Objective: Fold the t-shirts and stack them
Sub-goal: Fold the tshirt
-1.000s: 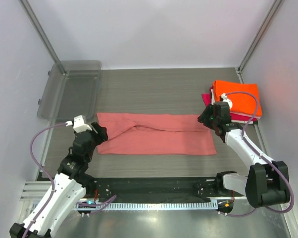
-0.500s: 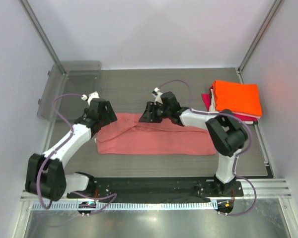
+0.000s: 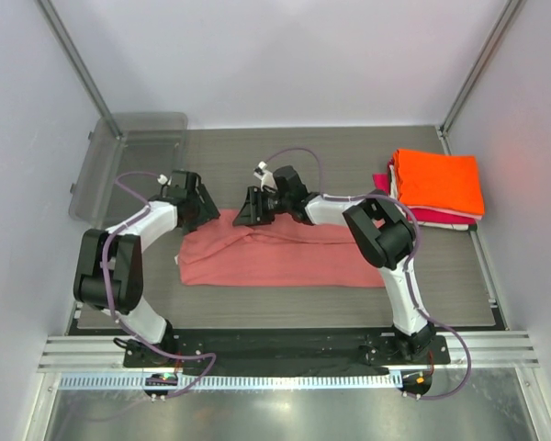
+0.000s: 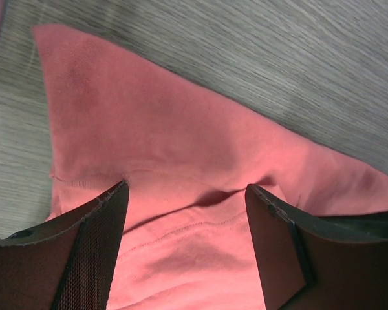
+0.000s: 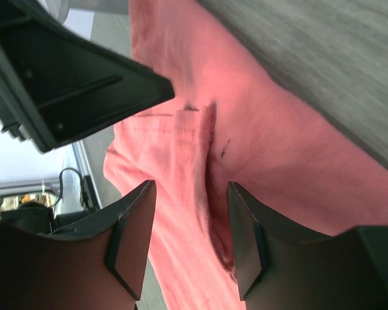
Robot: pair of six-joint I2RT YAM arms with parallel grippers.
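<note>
A salmon-pink t-shirt (image 3: 285, 253) lies folded into a long strip across the middle of the table. My left gripper (image 3: 207, 213) is open just above its far left corner; the left wrist view shows the pink cloth (image 4: 181, 213) between the spread fingers. My right gripper (image 3: 246, 211) is open over the strip's far edge, left of centre; a fold of the pink cloth (image 5: 194, 213) lies between its fingers. A bright orange t-shirt (image 3: 438, 180) lies folded on top of a stack at the back right, over a white one (image 3: 422, 209) and a magenta-red one (image 3: 382, 182).
A clear grey plastic tray (image 3: 133, 161) sits at the back left, partly off the table. Metal frame posts stand at both back corners. The arm bases are on a black rail along the near edge.
Both arms have moved in to the far edge of the pink shirt. The left gripper went to its far left corner, the right gripper from the stack to left of centre.
</note>
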